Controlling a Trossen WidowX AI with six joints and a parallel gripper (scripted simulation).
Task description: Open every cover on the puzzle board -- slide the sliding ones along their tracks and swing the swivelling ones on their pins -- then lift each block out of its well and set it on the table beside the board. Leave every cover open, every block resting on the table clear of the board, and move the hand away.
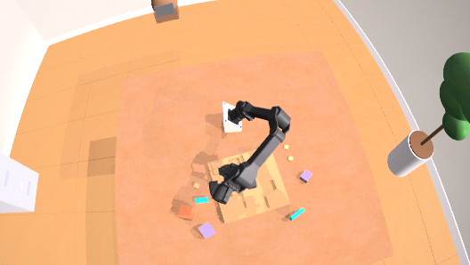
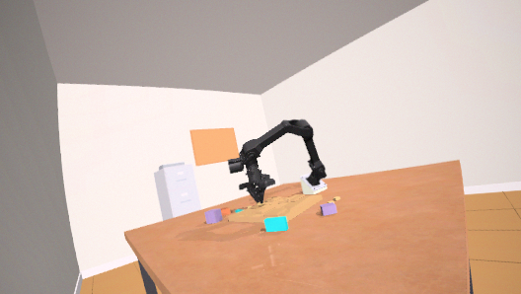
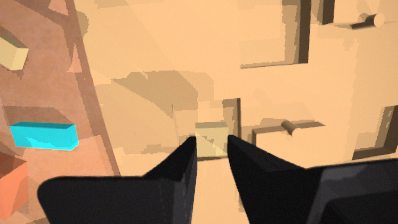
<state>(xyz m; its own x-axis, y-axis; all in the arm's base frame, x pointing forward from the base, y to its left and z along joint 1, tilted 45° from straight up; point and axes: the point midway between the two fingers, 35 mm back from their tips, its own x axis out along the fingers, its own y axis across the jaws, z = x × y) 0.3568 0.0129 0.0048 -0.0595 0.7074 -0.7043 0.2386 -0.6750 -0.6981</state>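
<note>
My gripper (image 2: 260,201) (image 3: 211,142) points down over the puzzle board (image 1: 231,215) (image 2: 247,217) (image 3: 150,25) and is shut on a small pale yellow block (image 3: 212,134). The block is at or just above a square well; the exact height is unclear. Two knobs (image 3: 289,128) (image 3: 378,20) stand on covers right of it. Off the board lie cyan blocks (image 1: 201,200) (image 3: 44,137) (image 1: 297,213) (image 2: 276,224), purple blocks (image 1: 206,230) (image 2: 213,216) (image 1: 305,175) (image 2: 329,209), an orange block (image 1: 186,212) (image 3: 11,187) and several pale yellow blocks (image 1: 196,185) (image 3: 16,54) (image 1: 286,147) (image 1: 290,158).
The arm reaches across the board from its white base (image 1: 232,127) (image 2: 312,186) and hides part of the board in the top view. The nearby cyan, orange and pale yellow blocks lie just left of the board in the wrist view.
</note>
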